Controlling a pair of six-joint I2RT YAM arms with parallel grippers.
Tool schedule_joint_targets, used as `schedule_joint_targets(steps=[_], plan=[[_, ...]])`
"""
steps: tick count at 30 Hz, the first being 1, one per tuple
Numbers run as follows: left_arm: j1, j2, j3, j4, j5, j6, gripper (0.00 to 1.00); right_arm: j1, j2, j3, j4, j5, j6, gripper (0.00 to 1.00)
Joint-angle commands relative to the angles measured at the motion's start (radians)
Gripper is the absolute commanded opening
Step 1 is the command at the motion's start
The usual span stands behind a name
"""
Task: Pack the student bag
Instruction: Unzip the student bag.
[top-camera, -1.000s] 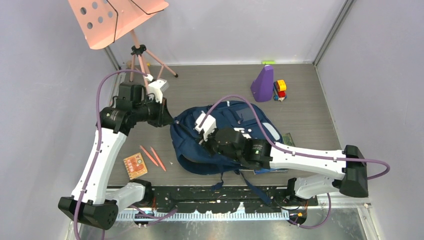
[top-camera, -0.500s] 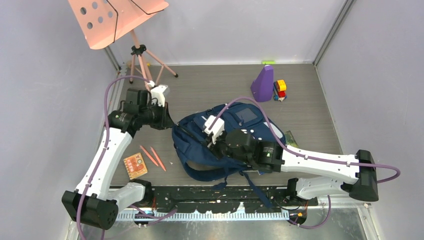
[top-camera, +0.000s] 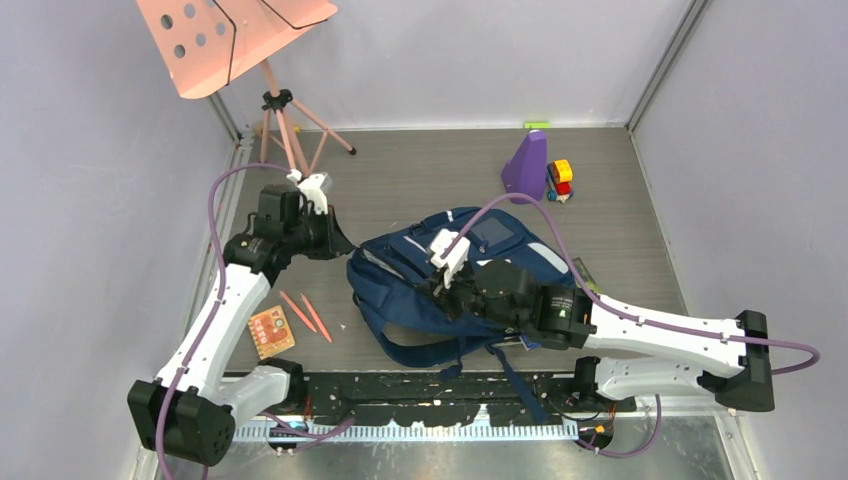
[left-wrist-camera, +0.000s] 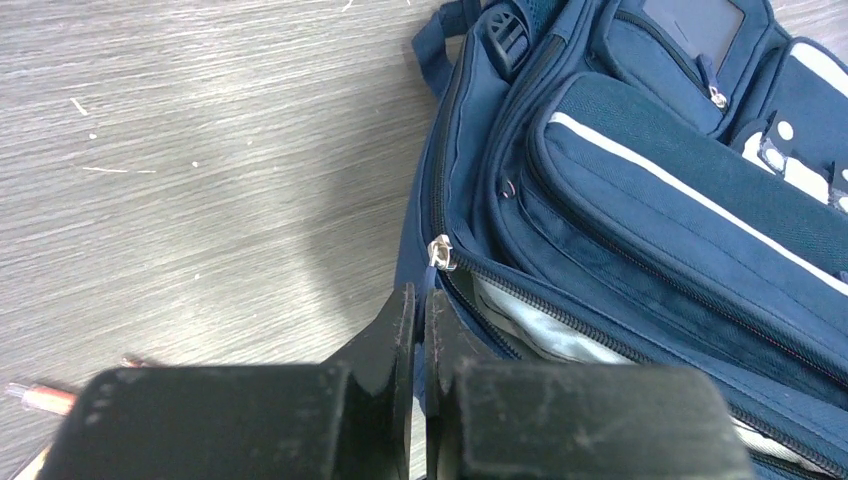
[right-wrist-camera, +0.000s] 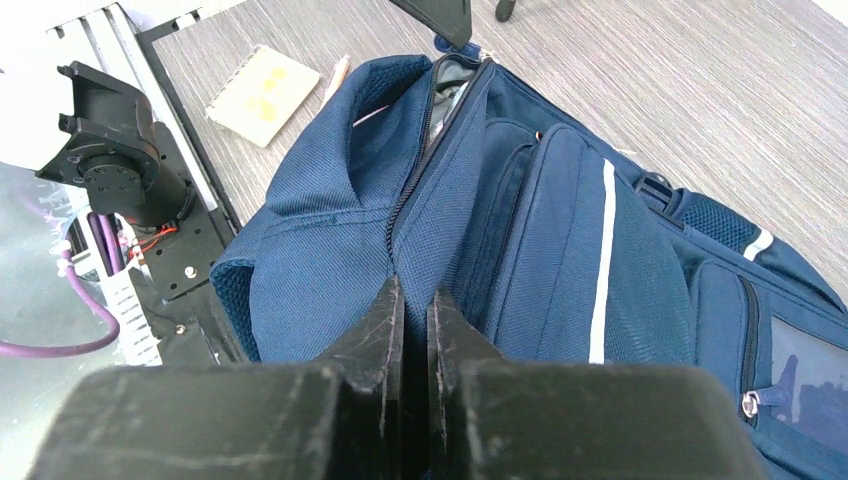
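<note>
Left pincer (left-wrist-camera: 420, 302) is clamped on the blue zip tab (left-wrist-camera: 432, 278) of the student bag (left-wrist-camera: 640, 200). I see my right pincer (right-wrist-camera: 415, 296) pinching the bag's cloth by the zip.

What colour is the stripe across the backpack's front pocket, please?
White stripe on the navy student bag; the left wrist view shows it best.

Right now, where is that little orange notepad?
In the overhead view, the orange notepad lies flat on the near-left part of the table, just left of two orange pencils, with the navy student bag farther right.
</note>
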Motion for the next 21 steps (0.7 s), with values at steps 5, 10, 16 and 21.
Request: schedule_joint_targets(steps=[5, 10, 16, 21], plan=[[0.017, -0.004, -0.047, 0.086, -0.250, -0.009, 0.00, -0.008, -0.137, 0.030, -0.022, 0.056, -0.011, 0.01], [0.018, 0.034, -0.097, 0.158, -0.229, -0.064, 0.00, -0.007, -0.151, 0.050, -0.037, 0.014, -0.008, 0.01], [0.018, 0.077, -0.133, 0.247, -0.231, -0.091, 0.00, -0.007, -0.131, 0.055, -0.039, -0.008, -0.001, 0.01], [0.017, 0.040, -0.164, 0.319, -0.169, -0.107, 0.00, -0.007, -0.089, 0.049, -0.054, 0.033, 0.013, 0.03]])
